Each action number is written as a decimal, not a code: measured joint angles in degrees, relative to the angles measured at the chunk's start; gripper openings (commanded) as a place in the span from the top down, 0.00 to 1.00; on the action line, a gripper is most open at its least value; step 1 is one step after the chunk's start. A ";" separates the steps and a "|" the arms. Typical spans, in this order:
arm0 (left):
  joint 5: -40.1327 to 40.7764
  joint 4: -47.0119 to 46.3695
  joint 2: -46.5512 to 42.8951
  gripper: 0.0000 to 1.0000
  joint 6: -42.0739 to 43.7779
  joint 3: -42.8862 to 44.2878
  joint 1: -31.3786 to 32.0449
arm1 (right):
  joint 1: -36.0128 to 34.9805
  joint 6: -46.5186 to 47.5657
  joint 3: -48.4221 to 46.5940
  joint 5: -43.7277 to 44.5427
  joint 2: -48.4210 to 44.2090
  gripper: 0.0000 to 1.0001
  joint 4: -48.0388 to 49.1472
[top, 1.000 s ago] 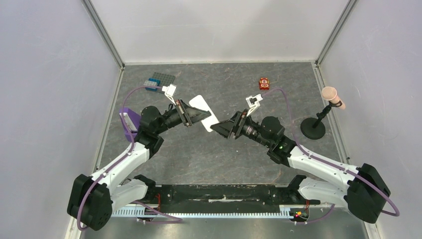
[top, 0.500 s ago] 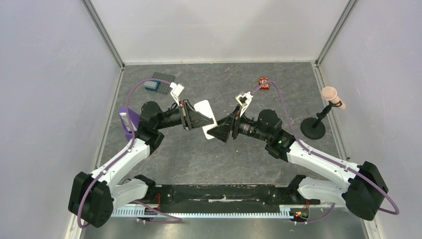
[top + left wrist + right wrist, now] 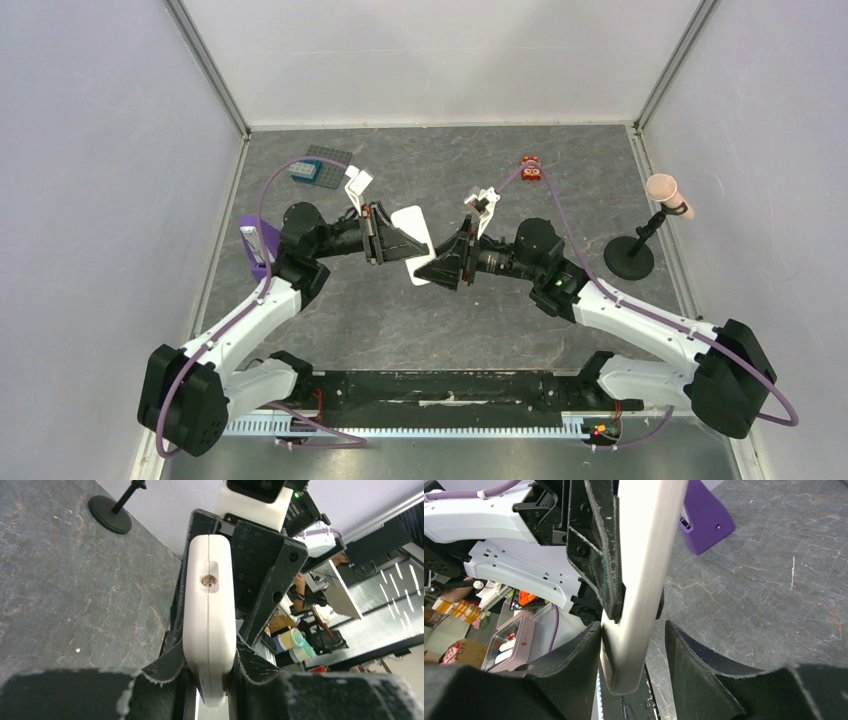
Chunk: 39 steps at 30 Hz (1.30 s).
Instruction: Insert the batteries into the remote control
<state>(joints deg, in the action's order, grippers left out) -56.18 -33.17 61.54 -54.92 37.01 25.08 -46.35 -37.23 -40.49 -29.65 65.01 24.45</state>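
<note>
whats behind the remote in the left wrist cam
The right gripper, its black fingers on either side of the remote control. It covers the space between them.

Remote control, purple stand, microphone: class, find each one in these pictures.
remote control [image 3: 209, 610]: left wrist view, on its narrow white edge.
purple stand [image 3: 706, 510]: right wrist view, on its sloping side face.
microphone [image 3: 668, 190]: top external view, on its pinkish head.

Purple stand [image 3: 256, 249], red toy [image 3: 530, 169], microphone [image 3: 667, 193].
</note>
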 measured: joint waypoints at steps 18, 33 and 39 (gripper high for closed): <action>-8.76 0.42 0.59 0.90 5.16 2.21 -0.48 | -0.24 -1.46 -4.35 -7.17 3.28 0.88 -3.41; -3.21 14.86 -1.46 0.72 14.25 4.66 -0.55 | 0.00 -1.07 -4.50 -2.91 3.21 1.00 -6.49; -2.91 15.76 -0.83 0.98 13.53 4.92 -0.59 | 0.09 -2.99 -4.52 -3.28 3.21 0.99 -6.56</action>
<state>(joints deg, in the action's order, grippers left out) -59.09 -17.41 60.71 -41.39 41.93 24.49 -46.26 -40.23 -45.01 -32.93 68.23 17.89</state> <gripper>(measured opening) 0.329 0.228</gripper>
